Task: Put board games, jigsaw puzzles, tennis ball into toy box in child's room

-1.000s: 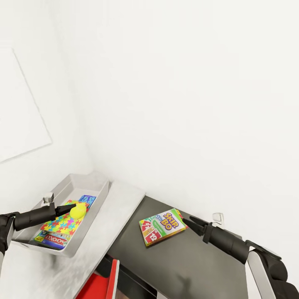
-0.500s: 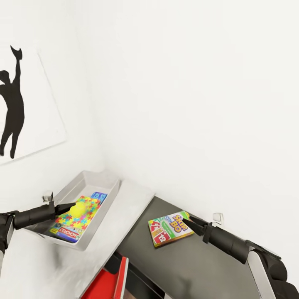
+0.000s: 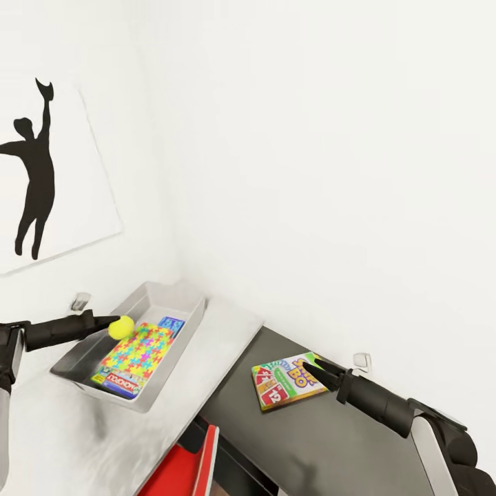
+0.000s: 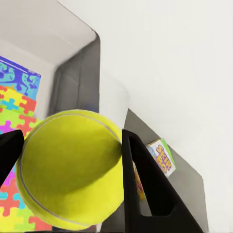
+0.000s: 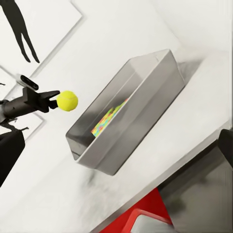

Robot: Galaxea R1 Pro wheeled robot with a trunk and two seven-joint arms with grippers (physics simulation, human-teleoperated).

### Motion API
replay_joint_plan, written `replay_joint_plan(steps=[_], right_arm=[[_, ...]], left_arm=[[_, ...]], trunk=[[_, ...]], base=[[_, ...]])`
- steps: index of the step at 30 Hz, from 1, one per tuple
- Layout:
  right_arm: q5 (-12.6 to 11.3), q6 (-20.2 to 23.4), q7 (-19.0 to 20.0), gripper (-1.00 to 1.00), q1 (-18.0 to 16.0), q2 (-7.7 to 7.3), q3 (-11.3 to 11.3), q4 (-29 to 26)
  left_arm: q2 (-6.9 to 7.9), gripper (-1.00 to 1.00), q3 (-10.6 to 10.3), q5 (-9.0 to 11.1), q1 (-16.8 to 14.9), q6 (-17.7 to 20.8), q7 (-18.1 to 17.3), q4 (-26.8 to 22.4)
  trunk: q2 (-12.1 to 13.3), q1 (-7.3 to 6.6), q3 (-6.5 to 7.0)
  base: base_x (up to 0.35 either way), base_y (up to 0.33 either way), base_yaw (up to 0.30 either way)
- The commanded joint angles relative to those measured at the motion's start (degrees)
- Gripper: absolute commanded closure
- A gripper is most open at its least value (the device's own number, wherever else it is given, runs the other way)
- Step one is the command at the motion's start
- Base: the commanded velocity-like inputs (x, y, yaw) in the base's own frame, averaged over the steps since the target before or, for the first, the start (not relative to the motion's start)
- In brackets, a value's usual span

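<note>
The light-grey toy box (image 3: pixel 180 297) stands on the white-grey table (image 3: pixel 213 344). Inside lie a jigsaw puzzle (image 3: pixel 140 346), a Monopoly board game (image 3: pixel 118 379) under it, and a blue piece (image 3: pixel 171 322) at the far end. My left gripper (image 3: pixel 117 325) is shut on the yellow tennis ball (image 3: pixel 122 327), held above the box's left side; the left wrist view has the ball (image 4: pixel 70 167) between both fingers. A Skip-Bo board game (image 3: pixel 282 382) lies flat on the lower dark-grey unit. My right gripper (image 3: pixel 310 370) is open, with its tips over that game's right part.
The dark-grey-topped side unit (image 3: pixel 331 441) adjoins the table on the right. A red object (image 3: pixel 182 468) stands below the table's front edge. White walls meet in a corner behind the box. A framed black silhouette picture (image 3: pixel 34 179) hangs on the left wall.
The head view has swung, bringing the wall picture in. The ball in my left gripper has risen and shifted from over the puzzle toward the box's left side. My right gripper's tips now overlap the Skip-Bo game.
</note>
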Motion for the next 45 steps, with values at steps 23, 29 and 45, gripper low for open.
replay_joint_plan(steps=[23,29,45], right_arm=[[-0.13,0.26,-0.11,-1.0,-0.04,-0.01,0.33,0.0],[-0.13,0.26,-0.14,-1.0,-0.06,0.0,0.4,0.05],[-0.13,0.26,-0.17,-1.0,-0.06,0.01,0.42,0.05]], left_arm=[[-1.51,1.0,-0.14,-0.7,-0.28,-0.72,21.96,-3.48],[-1.23,1.0,-0.13,-0.75,-0.29,-0.98,22.35,-3.64],[-1.17,1.0,-0.26,-2.01,-0.29,-1.01,28.88,-3.64]], trunk=[[-0.13,0.04,0.09],[-0.13,0.04,0.09],[-0.13,0.04,0.09]], base=[[0.0,0.0,-0.035],[0.0,0.0,0.0],[0.0,0.0,0.034]])
